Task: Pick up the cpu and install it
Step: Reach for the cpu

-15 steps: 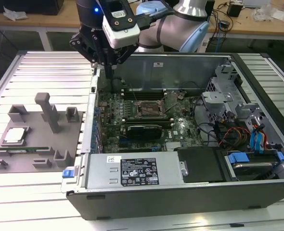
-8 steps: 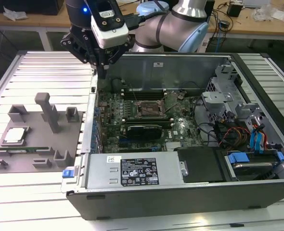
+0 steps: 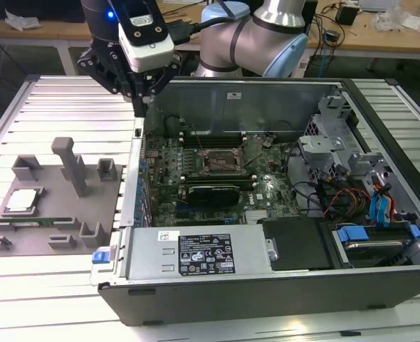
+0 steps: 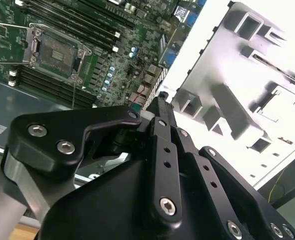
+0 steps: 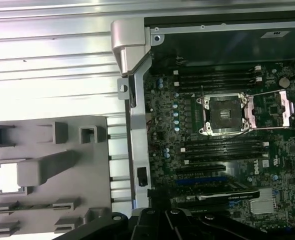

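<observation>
One slatted metal table (image 3: 53, 100), cpu (image 3: 21, 201) in grey holder (image 3: 100, 206)

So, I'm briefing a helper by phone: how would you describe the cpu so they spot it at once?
Find the open computer case; at the exterior view's left of it a grey tray lies on the table. The cpu sits in a square pocket near the tray's edge farthest from the case. It is the flat silvery square, unlike the thin green memory stick beside it.
</observation>
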Controlling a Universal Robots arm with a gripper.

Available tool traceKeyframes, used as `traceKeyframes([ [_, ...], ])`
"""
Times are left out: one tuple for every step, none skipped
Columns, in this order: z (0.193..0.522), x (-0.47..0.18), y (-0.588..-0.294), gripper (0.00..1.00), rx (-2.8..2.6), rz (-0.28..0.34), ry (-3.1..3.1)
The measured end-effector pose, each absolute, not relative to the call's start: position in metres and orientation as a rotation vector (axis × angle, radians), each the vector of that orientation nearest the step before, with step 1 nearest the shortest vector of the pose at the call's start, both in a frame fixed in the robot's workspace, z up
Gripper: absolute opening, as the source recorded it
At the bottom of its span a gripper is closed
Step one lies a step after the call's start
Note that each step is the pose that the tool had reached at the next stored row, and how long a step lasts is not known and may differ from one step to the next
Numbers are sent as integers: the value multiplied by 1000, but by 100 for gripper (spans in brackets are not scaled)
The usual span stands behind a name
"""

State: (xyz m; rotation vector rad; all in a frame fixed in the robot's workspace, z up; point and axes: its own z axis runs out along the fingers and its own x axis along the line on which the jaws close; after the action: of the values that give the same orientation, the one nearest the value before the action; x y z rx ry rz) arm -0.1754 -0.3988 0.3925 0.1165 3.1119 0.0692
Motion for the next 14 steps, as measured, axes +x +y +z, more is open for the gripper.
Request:
traceKeyframes([
  [392,-177,-399,11,117,69,3112],
  [392,-180,-399,11,117,69,3112],
  [392,-182,-399,11,116,69,3112],
  [392,-184,-399,11,116,69,3112],
  [392,-187,-399,11,116,69,3112],
  [392,-190,-399,11,116,69,3112],
  [392,-192,-399,11,116,69,3112],
  [392,-194,-399,11,117,69,3112],
  [392,-196,-399,11,117,69,3112],
  [392,-197,-399,11,116,69,3112],
  [392,-198,-399,11,117,69,3112],
  [392,-200,-399,11,117,69,3112],
  [392,-201,-399,11,116,69,3112],
  [392,-202,-399,11,116,69,3112],
])
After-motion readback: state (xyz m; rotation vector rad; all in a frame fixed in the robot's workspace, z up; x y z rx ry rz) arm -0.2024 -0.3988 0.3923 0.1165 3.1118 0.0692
